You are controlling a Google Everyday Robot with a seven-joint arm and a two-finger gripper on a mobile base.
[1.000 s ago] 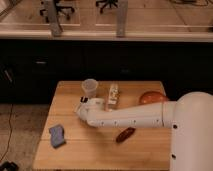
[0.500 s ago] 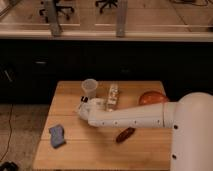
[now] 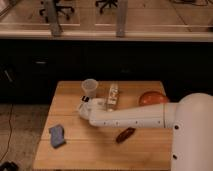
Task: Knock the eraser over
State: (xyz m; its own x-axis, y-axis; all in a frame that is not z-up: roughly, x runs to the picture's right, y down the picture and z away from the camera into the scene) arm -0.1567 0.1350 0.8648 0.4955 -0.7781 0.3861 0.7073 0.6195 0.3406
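The eraser (image 3: 113, 95) is a long whitish bar with small dark and yellowish marks, at the back middle of the wooden table (image 3: 100, 150). I cannot tell whether it stands or lies flat. My gripper (image 3: 84, 103) is at the end of the white arm (image 3: 130, 116), just in front of a clear plastic cup (image 3: 90, 88) and a short way left of the eraser's near end. The arm reaches in from the right and passes right in front of the eraser's near end.
A blue spongy block (image 3: 57, 135) lies at the front left. A dark brown oblong piece (image 3: 125, 134) lies in front of the arm. An orange-red rounded object (image 3: 152, 98) sits at the back right. A dark cabinet front stands behind the table.
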